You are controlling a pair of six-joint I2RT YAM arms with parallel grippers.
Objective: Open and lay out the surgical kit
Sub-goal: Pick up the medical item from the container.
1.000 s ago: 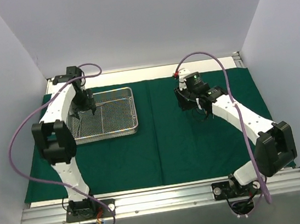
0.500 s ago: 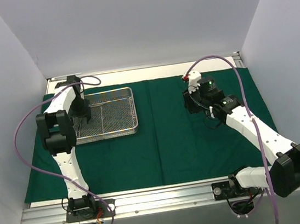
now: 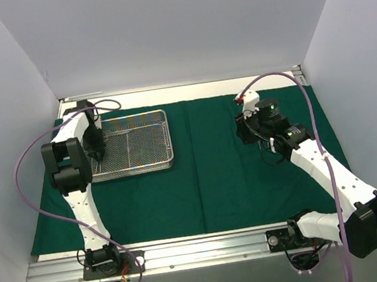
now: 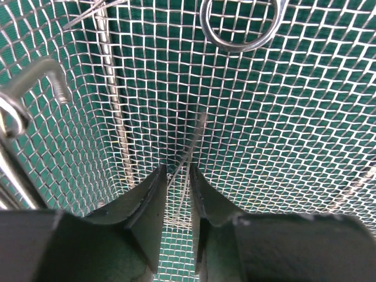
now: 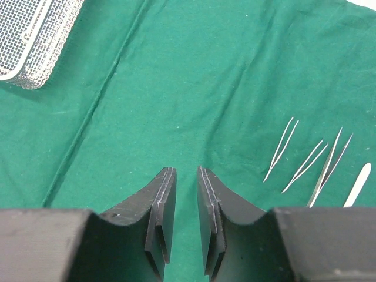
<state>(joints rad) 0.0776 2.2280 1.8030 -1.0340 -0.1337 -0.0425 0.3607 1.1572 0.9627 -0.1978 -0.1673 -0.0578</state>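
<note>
The dark green cloth [image 3: 214, 179] lies spread flat, with the silver wire-mesh tray [image 3: 157, 164] on its left part. My left gripper [image 3: 96, 147] is down inside the tray's left end. In the left wrist view its jaws [image 4: 178, 173] stand close around slim steel forceps [image 4: 197, 132] lying on the mesh. A ring handle [image 4: 235, 47] lies further along. My right gripper [image 3: 245, 132] hovers over the cloth's right half, empty, its jaws [image 5: 186, 173] a narrow gap apart. Two thin forceps [image 5: 282, 147] [image 5: 305, 166], a longer pointed instrument [image 5: 329, 167] and a white handle [image 5: 358, 182] lie on the cloth to its right.
More steel parts lie at the tray's left side [image 4: 41, 73]. The tray's corner [image 5: 35, 41] shows at the upper left of the right wrist view. White walls enclose the table on three sides. A metal rail [image 3: 203, 250] runs along the near edge.
My left gripper has moved left and down into the tray's left end. My right gripper has drawn back to the right, and its elbow has swung out.
</note>
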